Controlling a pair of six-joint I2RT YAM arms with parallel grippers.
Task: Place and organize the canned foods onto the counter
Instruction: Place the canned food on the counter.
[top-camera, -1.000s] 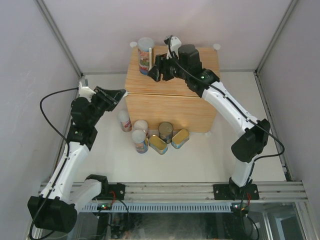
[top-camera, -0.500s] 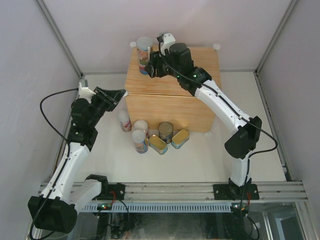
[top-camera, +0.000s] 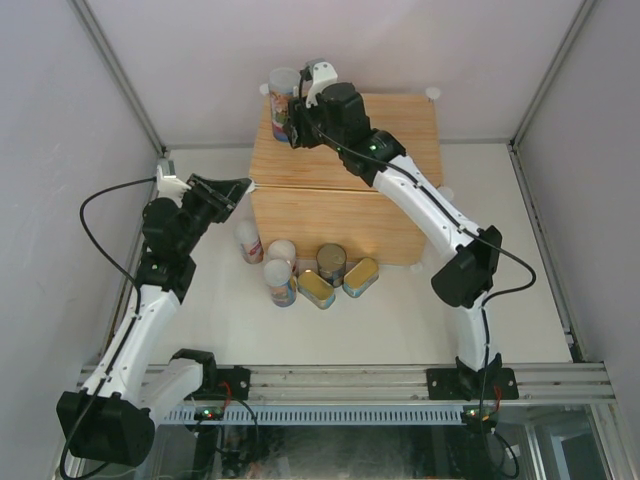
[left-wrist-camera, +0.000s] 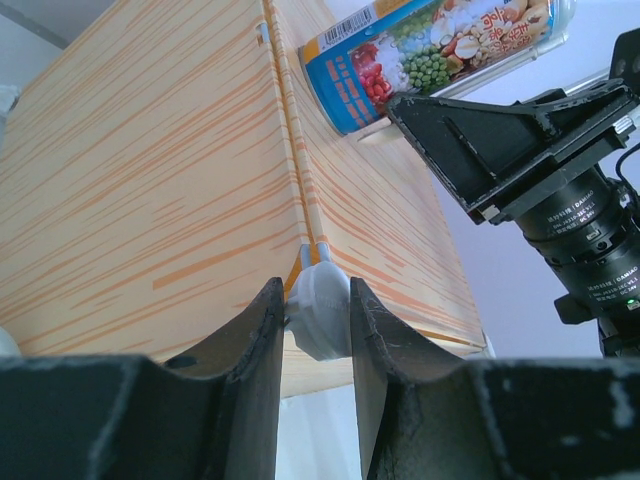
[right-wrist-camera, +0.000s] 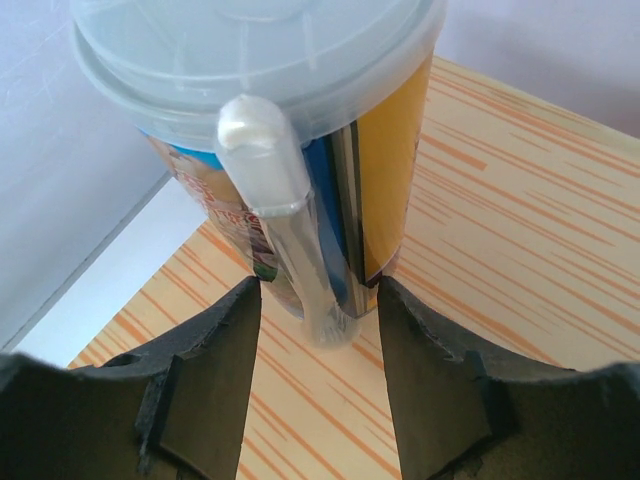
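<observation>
The counter (top-camera: 345, 190) is a light wood-grain box. One tall white-lidded can (top-camera: 283, 100) stands upright at its back left corner. My right gripper (top-camera: 297, 128) is part open against this can's lower part. In the right wrist view the fingertips (right-wrist-camera: 240, 300) are at the near side of the can (right-wrist-camera: 270, 140), which has a plastic spoon on its side. My left gripper (top-camera: 240, 187) is shut on the counter's white corner connector (left-wrist-camera: 320, 310). On the floor in front stand three tall cans (top-camera: 279, 282), a dark can (top-camera: 331, 262) and two gold tins (top-camera: 316, 289).
White walls and metal frame posts close in the work area on three sides. The right arm's elbow (top-camera: 462, 275) hangs over the floor right of the counter. The pushed can also shows in the left wrist view (left-wrist-camera: 440, 45).
My right gripper has moved left and back along the counter top, and the can has shifted with it toward the back left corner. The right elbow swung left. The left arm has not moved.
</observation>
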